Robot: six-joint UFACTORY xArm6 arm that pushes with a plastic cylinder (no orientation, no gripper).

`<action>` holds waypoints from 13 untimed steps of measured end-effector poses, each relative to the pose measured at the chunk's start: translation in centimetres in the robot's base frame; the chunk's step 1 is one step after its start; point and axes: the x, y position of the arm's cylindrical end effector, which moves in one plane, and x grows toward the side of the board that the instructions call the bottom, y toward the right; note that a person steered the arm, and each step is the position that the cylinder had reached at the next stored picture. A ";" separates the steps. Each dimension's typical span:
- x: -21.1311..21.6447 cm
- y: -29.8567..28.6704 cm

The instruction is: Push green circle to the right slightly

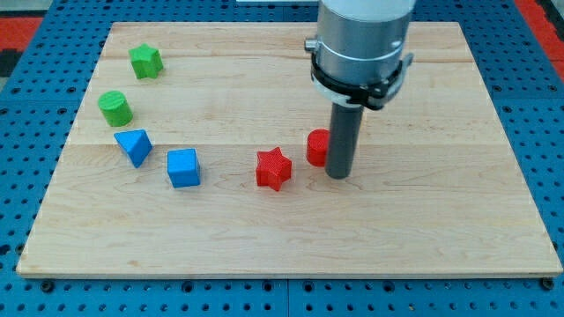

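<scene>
On the wooden board [291,238], our tip [338,175] rests just right of a red block [317,147], clearly a cylinder though the rod hides part of it. We carry no fingers, only the bare rod. The green circle [115,107] sits well to the left of that red block, near the board's left edge, untouched. Between them lie a red star [273,168], a blue cube [183,167] and a blue triangle [134,145]; a green star [145,61] stands above the circle. We judge the approach not yet begun: our tip must cross to the circle's left side, skirting the others, then nudge it briefly rightward.
</scene>
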 end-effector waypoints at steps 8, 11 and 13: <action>-0.9 -26.3; -6.9 -32.8; -9.9 -37.9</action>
